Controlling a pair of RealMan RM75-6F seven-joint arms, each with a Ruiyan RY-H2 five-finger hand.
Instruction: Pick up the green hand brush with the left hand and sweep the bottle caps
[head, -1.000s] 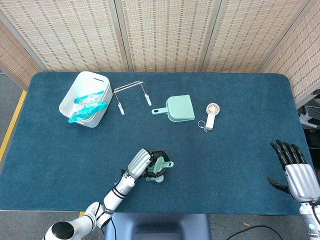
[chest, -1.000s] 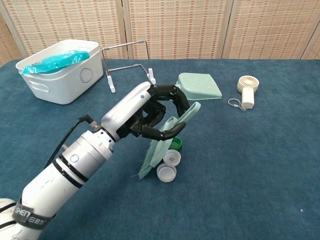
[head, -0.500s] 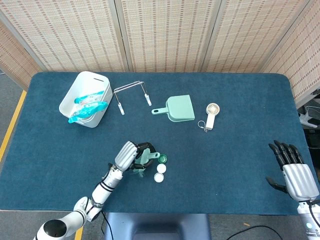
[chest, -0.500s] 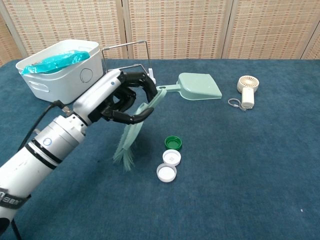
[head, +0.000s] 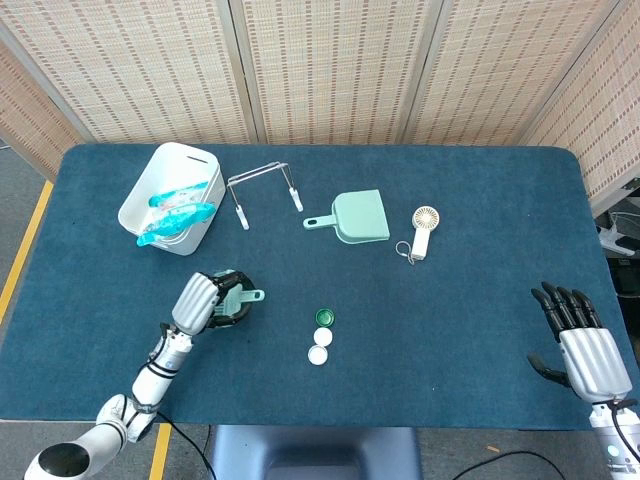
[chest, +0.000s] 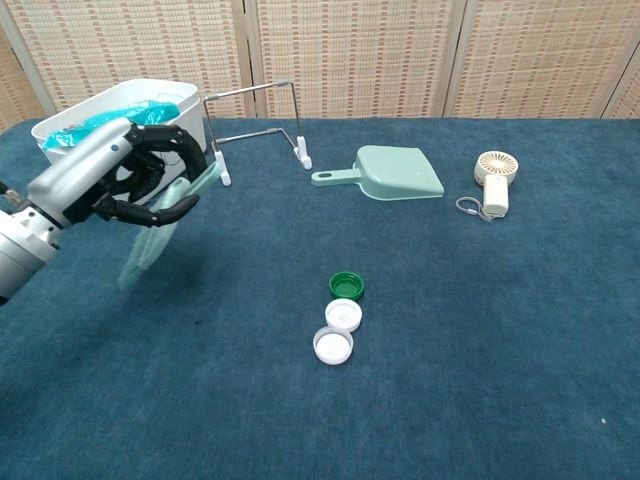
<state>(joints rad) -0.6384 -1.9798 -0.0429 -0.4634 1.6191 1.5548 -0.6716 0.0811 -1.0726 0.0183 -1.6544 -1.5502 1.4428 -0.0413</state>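
My left hand (head: 207, 301) (chest: 125, 177) grips the green hand brush (chest: 160, 225) (head: 238, 297), holding it above the table at the left, bristles down. Three bottle caps lie in a row near the table's middle: a green cap (chest: 346, 285) (head: 325, 318) and two white caps (chest: 343, 315) (chest: 333, 346) (head: 319, 354). The brush is well to the left of the caps, apart from them. My right hand (head: 582, 340) is open at the table's right front edge, fingers spread, holding nothing.
A green dustpan (head: 352, 217) (chest: 395, 174) lies behind the caps. A white bin (head: 172, 197) (chest: 120, 145) holding teal packaging stands at the back left, a wire rack (head: 262, 190) (chest: 258, 125) beside it. A small white hand fan (head: 423, 231) (chest: 494, 178) lies right of the dustpan.
My left hand has carried the brush away from the caps, leftward across the table. The caps stay in a row. The right hand has barely shifted.
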